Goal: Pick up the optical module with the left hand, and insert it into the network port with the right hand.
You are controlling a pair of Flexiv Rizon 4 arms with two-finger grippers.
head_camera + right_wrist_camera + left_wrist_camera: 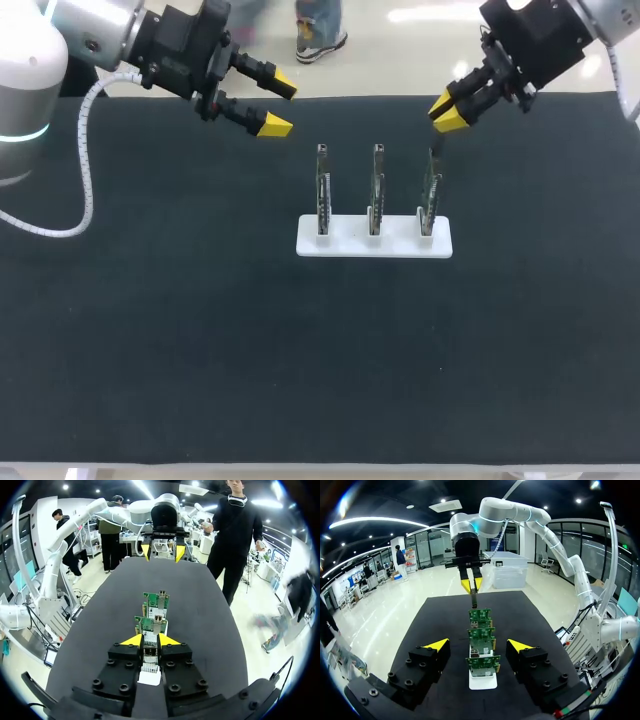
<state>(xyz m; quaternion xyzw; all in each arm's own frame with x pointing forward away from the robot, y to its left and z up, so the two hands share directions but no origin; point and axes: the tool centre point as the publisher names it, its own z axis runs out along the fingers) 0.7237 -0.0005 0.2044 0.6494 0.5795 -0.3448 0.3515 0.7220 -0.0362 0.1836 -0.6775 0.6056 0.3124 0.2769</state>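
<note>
Cannot make out the network ports (161,596) on the three upright green circuit boards (375,190) from overhead: too small. Lose most of the nearest board behind the right pincer (150,641) in its wrist view. Barely see the slim dark optical module (474,599) against the black desk (150,330) from above.

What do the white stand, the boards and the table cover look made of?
White stand: likely plastic, matte, uniform white. Boards: green circuit laminate with metal parts, it seems. Table cover: black, matte, probably fabric or foam mat; no glare.
</note>
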